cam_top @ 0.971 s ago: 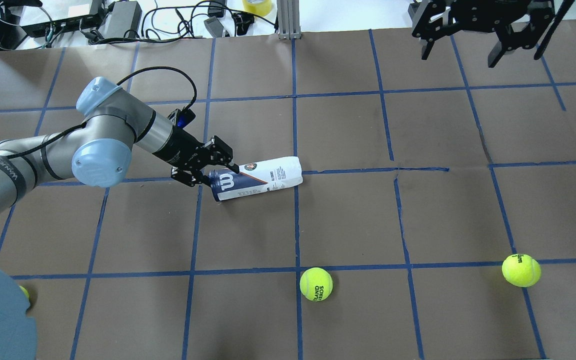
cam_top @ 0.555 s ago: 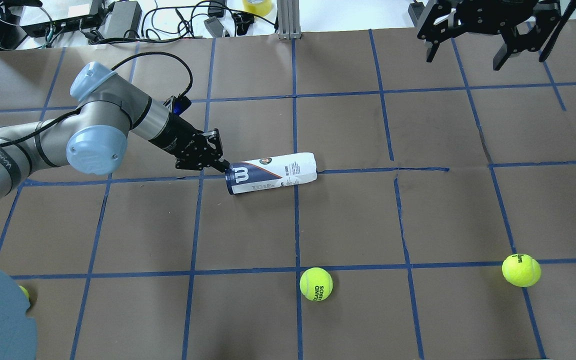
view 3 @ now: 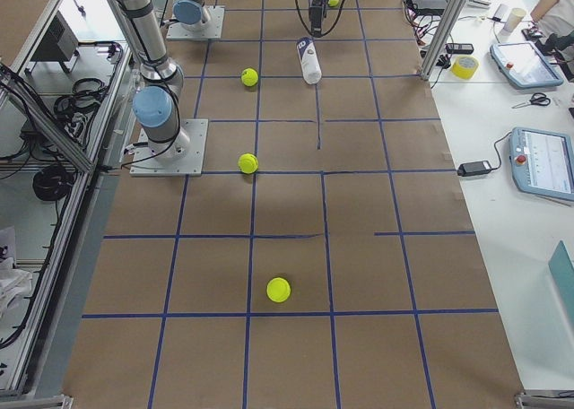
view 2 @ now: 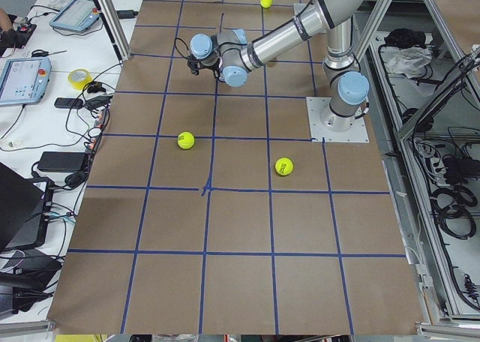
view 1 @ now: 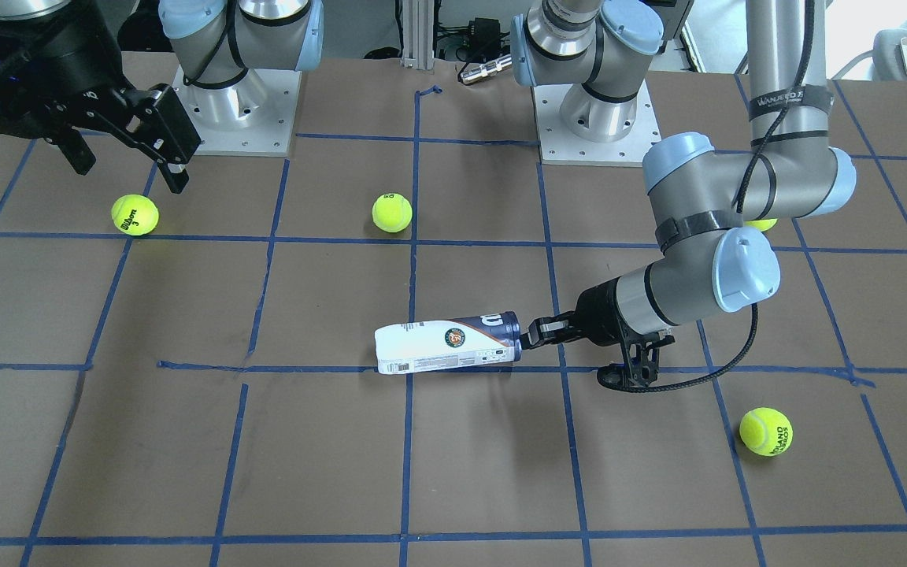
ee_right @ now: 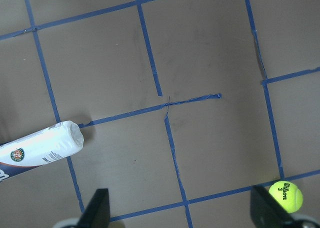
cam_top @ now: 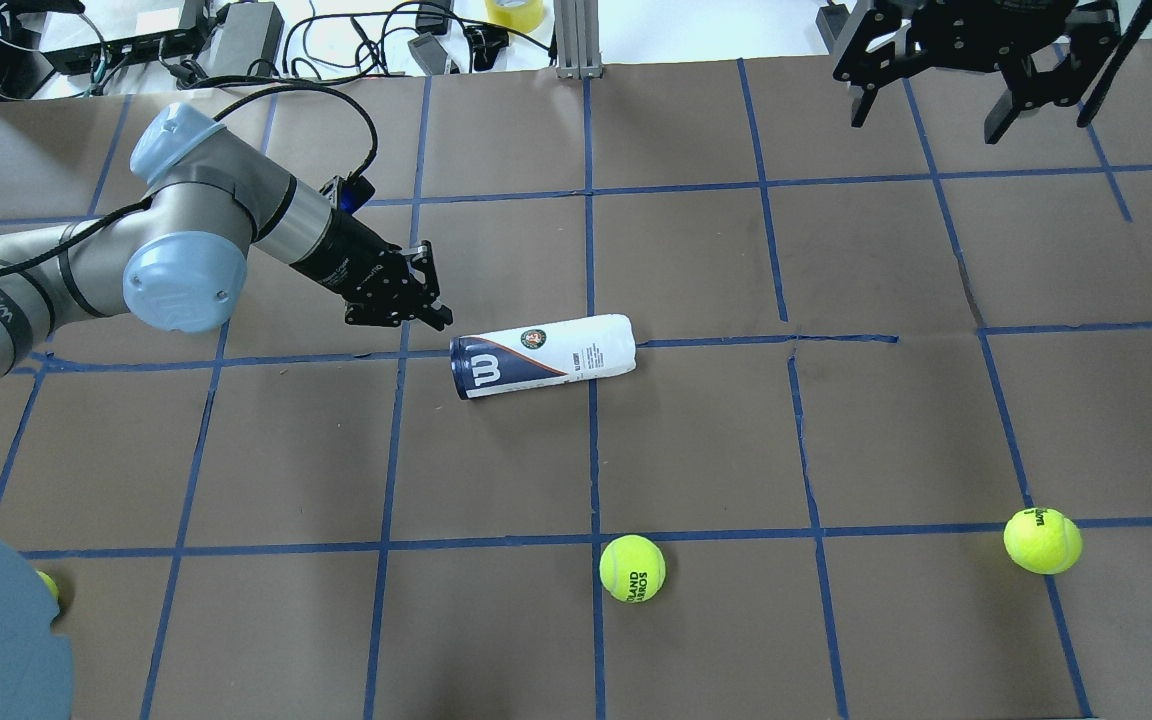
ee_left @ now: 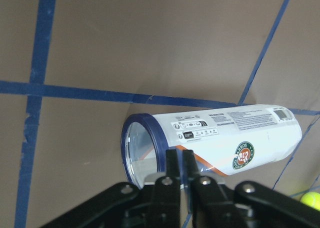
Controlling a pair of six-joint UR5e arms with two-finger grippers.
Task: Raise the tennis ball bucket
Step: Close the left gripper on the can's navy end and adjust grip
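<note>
1. The jaws on the left arm are sitting pinched together on nothing, at ten o'clock of the navy end of the tennis ball bucket. A second ago they were straddling that end, so the grasp is failing and probably needs retrying.
2. The bucket is lying sideways on the surface, nudged toward three o'clock and looking empty inside.
3. Two tennis balls are resting loose around five o'clock.
4. The jaws on the right arm are hanging spread wide at one o'clock.
</note>
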